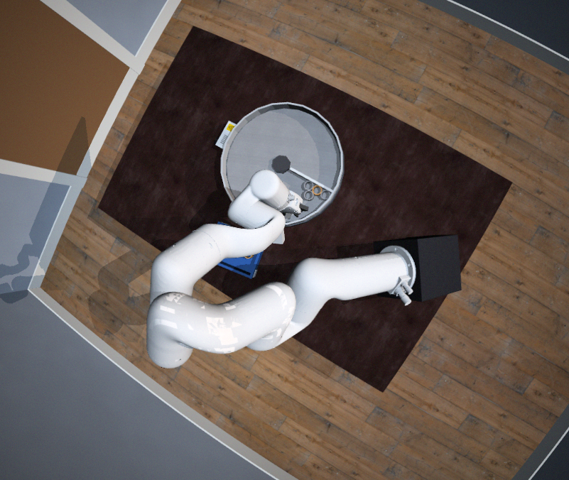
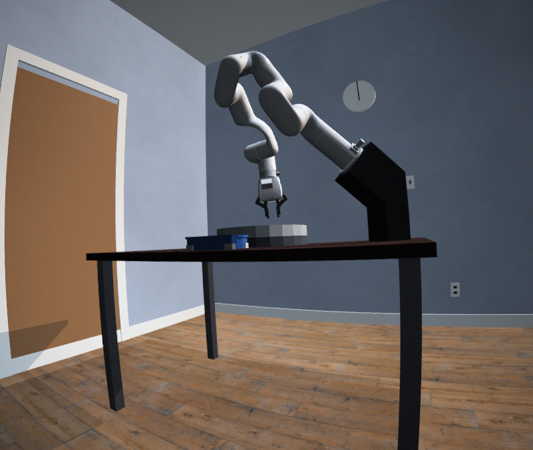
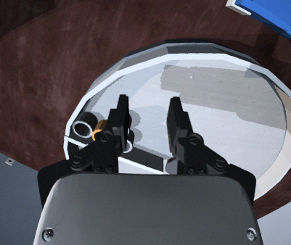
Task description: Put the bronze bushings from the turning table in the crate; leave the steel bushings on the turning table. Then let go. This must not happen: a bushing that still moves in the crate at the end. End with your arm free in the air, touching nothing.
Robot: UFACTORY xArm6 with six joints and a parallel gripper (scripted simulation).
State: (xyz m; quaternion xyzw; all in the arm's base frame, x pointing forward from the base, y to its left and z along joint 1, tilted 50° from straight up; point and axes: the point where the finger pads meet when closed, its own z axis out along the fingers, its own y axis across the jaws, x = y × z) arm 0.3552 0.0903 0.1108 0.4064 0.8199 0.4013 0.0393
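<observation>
My gripper (image 1: 296,210) (image 2: 272,216) (image 3: 148,108) is open and empty, above the near side of the grey turning table (image 1: 338,155) (image 2: 281,229) (image 3: 199,56). On the table, beside the divider bar, a bronze bushing (image 1: 317,185) (image 3: 101,126) stands among three steel bushings. One steel bushing (image 1: 324,199) (image 3: 88,119) is near the wall; another steel bushing (image 3: 129,146) is partly hidden behind my left finger in the wrist view. The blue crate (image 1: 256,262) (image 2: 208,243) (image 3: 279,22) stands beside the turning table. Bronze shows inside it, mostly hidden by the arm in the top view.
A dark hub (image 1: 280,164) stands at the turning table's centre, with a white divider bar (image 1: 302,176) running to the wall. A raised wall rings the table. A label plate (image 1: 225,134) lies at its outer edge. The arm's black base (image 1: 437,268) (image 2: 387,203) stands at the right.
</observation>
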